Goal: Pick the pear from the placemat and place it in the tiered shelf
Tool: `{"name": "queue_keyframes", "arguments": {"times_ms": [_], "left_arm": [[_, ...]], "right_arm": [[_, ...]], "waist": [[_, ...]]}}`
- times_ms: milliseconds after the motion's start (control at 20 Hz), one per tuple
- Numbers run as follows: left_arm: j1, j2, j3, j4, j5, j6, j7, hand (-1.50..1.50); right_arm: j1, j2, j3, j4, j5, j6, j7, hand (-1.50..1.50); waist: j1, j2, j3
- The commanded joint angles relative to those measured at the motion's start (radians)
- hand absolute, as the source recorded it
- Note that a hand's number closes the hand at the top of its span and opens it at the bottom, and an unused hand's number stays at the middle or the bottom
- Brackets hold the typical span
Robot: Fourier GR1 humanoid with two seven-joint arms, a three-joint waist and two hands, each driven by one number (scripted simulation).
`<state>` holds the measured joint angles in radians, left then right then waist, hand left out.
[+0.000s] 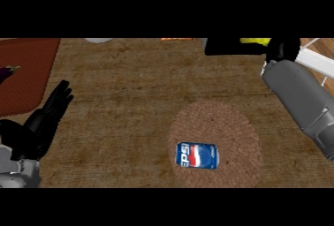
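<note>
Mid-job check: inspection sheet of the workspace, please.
Surface: brown wooden counter.
Job's things: yellow pear in the right hand at the top edge; round placemat without it; white tiered shelf at upper right.
Clutter: Pepsi can on the placemat; dark red mat at left bearing a purple thing.
Hands: right hand curled round the pear; left hand open, resting at lower left.
Cables: nothing seen.
Surroundings: wooden floor at the upper right corner.

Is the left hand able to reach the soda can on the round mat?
Probably yes. The left hand rests open at the left edge, and only bare counter lies between it and the can on the mat.
</note>
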<state>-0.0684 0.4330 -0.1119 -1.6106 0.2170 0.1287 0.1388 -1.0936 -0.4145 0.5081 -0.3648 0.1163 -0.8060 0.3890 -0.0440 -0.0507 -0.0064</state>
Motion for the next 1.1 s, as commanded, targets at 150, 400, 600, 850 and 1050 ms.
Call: {"name": "queue_keyframes", "arguments": {"times_ms": [150, 400, 600, 850, 1050], "left_arm": [[0.001, -0.002, 0.021, -0.002, 0.011, -0.007, -0.017, 0.00], [0.015, -0.009, 0.042, 0.031, 0.018, -0.037, -0.072, 0.00], [0.009, -0.020, 0.020, -0.023, 0.008, -0.010, -0.018, 0.00], [-0.022, -0.021, 0.023, -0.025, 0.001, -0.015, 0.000, 0.00], [0.017, -0.011, 0.023, -0.050, -0.001, -0.019, -0.015, 0.00]], "right_arm": [[-0.312, 0.024, 0.154, 0.082, 0.202, -0.017, 0.395, 1.50], [-0.420, 0.008, 0.156, 0.029, 0.251, 0.008, 0.554, 1.50], [-0.454, -0.020, -0.047, -0.139, 0.090, -0.209, 0.440, 1.50], [-0.332, -0.087, -0.150, -0.269, 0.033, -0.240, 0.307, 1.50], [-0.236, -0.159, 0.139, 0.010, 0.278, 0.055, 0.326, 1.50]], "waist": [[0.003, 0.011, -0.002], [0.010, 0.029, 0.004], [0.023, 0.028, 0.013], [0.031, 0.046, 0.008], [0.004, 0.045, -0.012]]}}
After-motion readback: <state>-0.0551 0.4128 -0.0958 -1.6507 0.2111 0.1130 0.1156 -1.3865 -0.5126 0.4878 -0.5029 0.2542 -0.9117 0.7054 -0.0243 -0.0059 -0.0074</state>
